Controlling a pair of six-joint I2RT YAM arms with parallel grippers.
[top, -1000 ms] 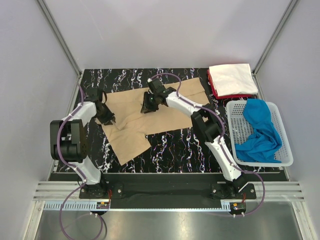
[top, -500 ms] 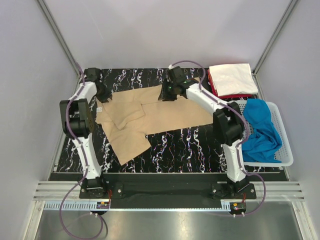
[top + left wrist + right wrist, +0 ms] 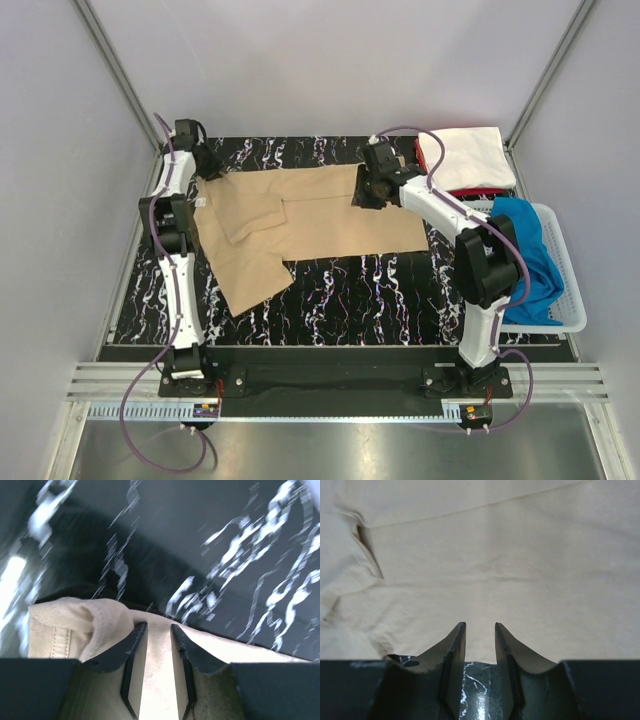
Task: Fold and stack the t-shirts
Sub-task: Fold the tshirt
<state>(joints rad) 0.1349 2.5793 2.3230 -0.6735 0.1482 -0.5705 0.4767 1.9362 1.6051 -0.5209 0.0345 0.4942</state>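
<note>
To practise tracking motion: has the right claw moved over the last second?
Yes. The right claw has moved right across the tan shirt, toward the white shirt in the far right corner.

The left arm [image 3: 180, 290] is stretched almost straight along the left side of the bench [image 3: 350, 290], from its base at the near edge to the far left corner. There the wrist is turned inward and the left gripper [image 3: 207, 162] is held low over the surface. Its fingers [image 3: 131, 652] are seen a little apart, with a narrow gap between the dark tips. The right arm [image 3: 478, 300] is raised from its base to a bent elbow, and the forearm is extended leftward and away toward the far middle of the bench. The right gripper [image 3: 365, 190] is pointed down and to the left, well above the surface. Its fingers [image 3: 451, 652] are likewise parted by a slim gap, through which the bench is seen.
</note>
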